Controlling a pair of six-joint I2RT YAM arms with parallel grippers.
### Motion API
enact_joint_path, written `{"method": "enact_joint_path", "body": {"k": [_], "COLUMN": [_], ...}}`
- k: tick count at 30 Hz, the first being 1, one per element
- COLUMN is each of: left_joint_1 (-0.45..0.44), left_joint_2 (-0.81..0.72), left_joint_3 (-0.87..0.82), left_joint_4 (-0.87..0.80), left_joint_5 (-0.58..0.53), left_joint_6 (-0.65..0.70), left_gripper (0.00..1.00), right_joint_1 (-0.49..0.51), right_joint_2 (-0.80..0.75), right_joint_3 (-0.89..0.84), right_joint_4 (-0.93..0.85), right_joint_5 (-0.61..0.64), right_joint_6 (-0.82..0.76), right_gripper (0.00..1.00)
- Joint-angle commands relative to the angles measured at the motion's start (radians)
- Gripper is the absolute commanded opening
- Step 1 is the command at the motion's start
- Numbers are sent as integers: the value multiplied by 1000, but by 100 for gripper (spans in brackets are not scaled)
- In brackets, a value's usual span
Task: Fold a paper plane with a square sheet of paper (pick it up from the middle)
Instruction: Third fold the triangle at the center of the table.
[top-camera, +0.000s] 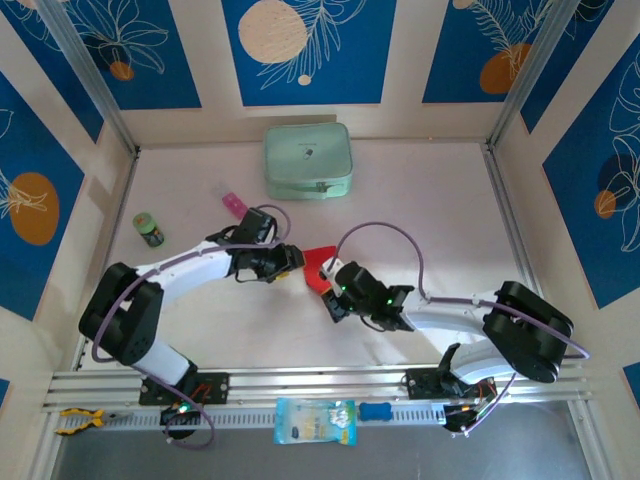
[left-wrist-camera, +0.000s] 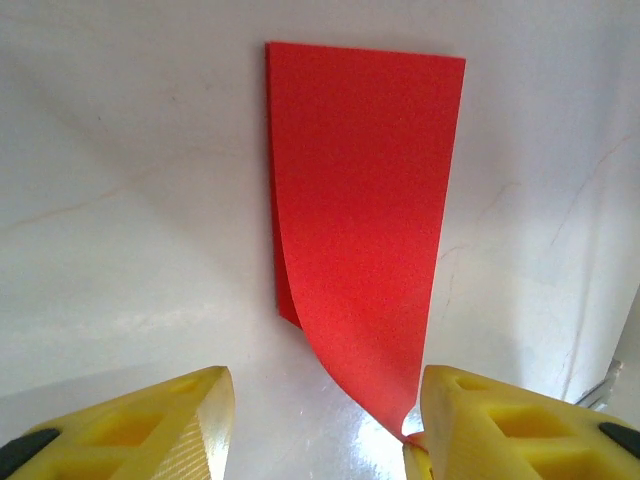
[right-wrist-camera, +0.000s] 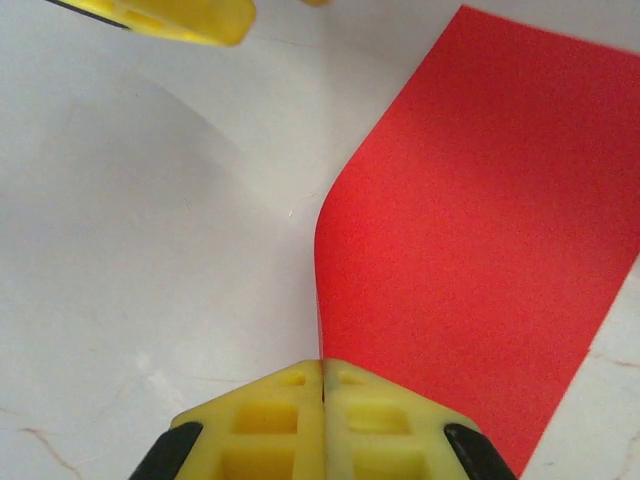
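Observation:
The square sheet of paper (top-camera: 318, 265) is bright red and lies mid-table as a narrow rectangle doubled over on itself; no paper plane is in view. In the left wrist view the sheet (left-wrist-camera: 360, 200) has its top layer curling up toward the near corner. My left gripper (left-wrist-camera: 325, 435) is open, its yellow fingers (left-wrist-camera: 190, 420) wide apart on either side of that lifted corner. My right gripper (right-wrist-camera: 322, 365) is shut on the edge of the red sheet (right-wrist-camera: 480, 230), raising it off the table. From above, the left gripper (top-camera: 297, 262) and right gripper (top-camera: 328, 292) meet at the sheet.
A pale green case (top-camera: 308, 160) stands at the back. A small pink block (top-camera: 233, 205) and a green-lidded jar (top-camera: 149, 229) sit at the left. A packet (top-camera: 314, 420) and yellow pliers (top-camera: 80, 420) lie along the near rail.

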Motion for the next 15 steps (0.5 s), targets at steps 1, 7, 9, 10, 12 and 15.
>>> {"method": "enact_joint_path", "body": {"k": [1, 7, 9, 10, 12, 15], "left_joint_1": [12, 11, 11, 11, 11, 6], "left_joint_2": [0, 77, 111, 131, 176, 237], "left_joint_3": [46, 115, 146, 166, 206, 259], "left_joint_4": [-44, -10, -19, -26, -40, -64], "left_joint_5": [12, 96, 102, 106, 118, 137], "left_joint_6": [46, 76, 94, 105, 130, 155], "left_gripper": [49, 37, 33, 31, 28, 23], "right_joint_1": [-45, -127, -145, -160, -186, -215], "right_joint_2": [17, 73, 89, 101, 124, 147], "right_joint_3": [8, 36, 48, 59, 71, 68], "right_joint_4": [14, 18, 17, 8, 5, 47], "right_joint_5": [-220, -383, -437, -472, -524, -582], "right_joint_6": [101, 168, 179, 183, 208, 253], "right_gripper": [2, 2, 2, 2, 2, 2]}}
